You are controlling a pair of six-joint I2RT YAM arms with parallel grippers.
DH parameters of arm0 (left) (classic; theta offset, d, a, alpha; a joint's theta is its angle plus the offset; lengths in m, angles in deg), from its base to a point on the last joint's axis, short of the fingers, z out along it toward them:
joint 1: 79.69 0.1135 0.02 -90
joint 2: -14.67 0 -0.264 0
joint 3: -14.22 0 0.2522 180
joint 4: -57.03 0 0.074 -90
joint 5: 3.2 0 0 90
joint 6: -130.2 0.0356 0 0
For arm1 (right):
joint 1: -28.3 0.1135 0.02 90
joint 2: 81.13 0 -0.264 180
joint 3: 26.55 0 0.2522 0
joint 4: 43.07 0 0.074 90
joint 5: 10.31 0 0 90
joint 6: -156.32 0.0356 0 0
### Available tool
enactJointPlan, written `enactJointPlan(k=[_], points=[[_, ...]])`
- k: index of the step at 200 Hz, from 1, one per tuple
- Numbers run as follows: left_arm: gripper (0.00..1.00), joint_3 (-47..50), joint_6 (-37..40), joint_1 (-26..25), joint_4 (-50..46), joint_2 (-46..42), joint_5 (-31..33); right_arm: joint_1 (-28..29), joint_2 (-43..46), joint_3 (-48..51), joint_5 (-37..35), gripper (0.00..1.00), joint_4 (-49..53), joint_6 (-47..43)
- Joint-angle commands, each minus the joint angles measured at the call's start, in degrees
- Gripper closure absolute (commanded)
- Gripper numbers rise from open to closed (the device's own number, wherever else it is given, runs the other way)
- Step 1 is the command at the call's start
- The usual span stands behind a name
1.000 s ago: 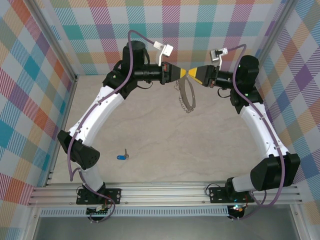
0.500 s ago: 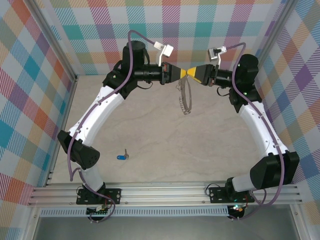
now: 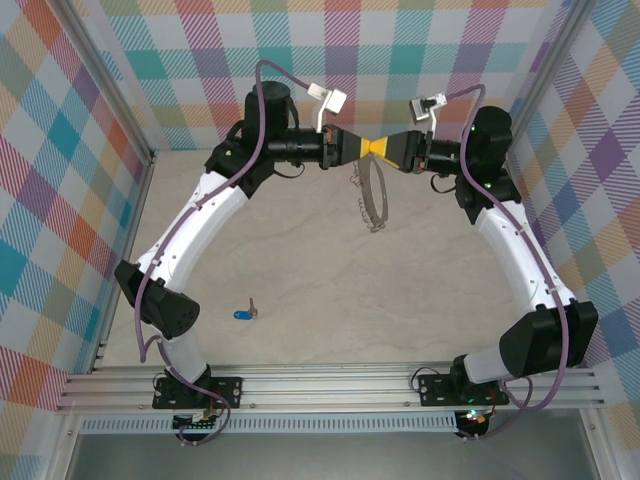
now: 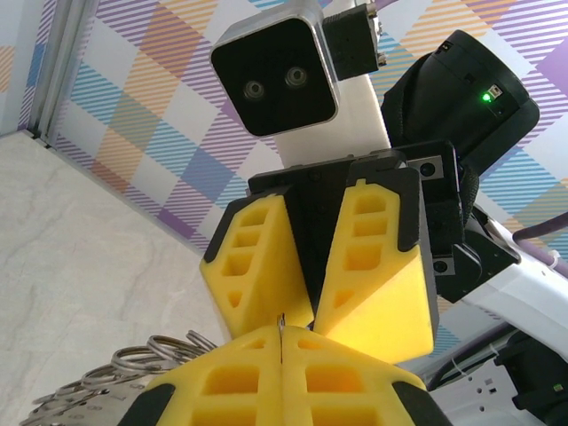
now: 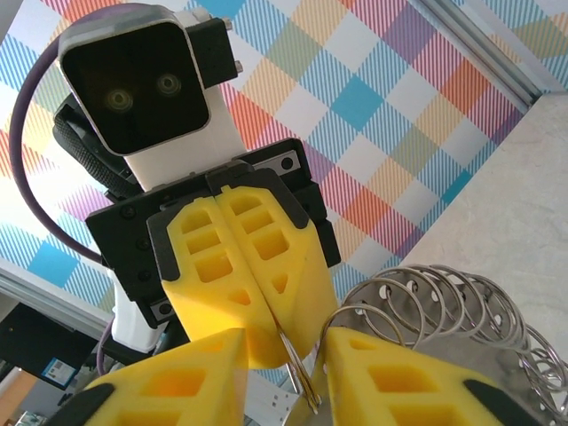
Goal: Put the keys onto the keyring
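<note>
Nearest, the key (image 3: 243, 313): lies flat on the worktop (image 3: 330, 270) close to the left arm's base, blue head to the left, well apart from both pincers and untouched.
Keyring (image 3: 372, 195): off the worktop, hanging as a loop of coils just below the spot where the two pincers meet. It is probably held in the air so that a coil end can be worked open for the key.
Left pincer (image 3: 358, 148): fully closed, nipping a strand of the keyring at its fingertips; it seems to serve as the anchor.
Right pincer (image 3: 392, 150): tip to tip with the left one, its fingers a little apart with a ring strand running through the gap. No firm clamp is evident; it is likely seeking a hold to pry the coil.
Left wrist view: faces the right pincer (image 4: 308, 318) head-on, its fingers narrowing to a slim gap, with coils trailing low on the left.
Right wrist view: gives what the overhead view cannot, the strand passing beside its own fingers (image 5: 177, 382) and the stacked coils spreading to the right.
Progress: judged early, as the key is not yet fetched.
Farthest, checked wall (image 3: 400, 60): stands behind both arms.
</note>
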Motion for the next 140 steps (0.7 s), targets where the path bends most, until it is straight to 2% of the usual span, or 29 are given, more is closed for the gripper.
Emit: enactJointPlan(k=[1,140], points=[[1.0,-2.0,-0.1,0.1,1.1,-0.3,-1.2,0.4,0.6,-1.4,0.7,0.69,1.3,-2.4],[1.0,-1.3,0.2,0.2,0.7,-0.8,-1.2,-0.3,2.5,0.0,-1.7,0.74,4.1,-4.2]])
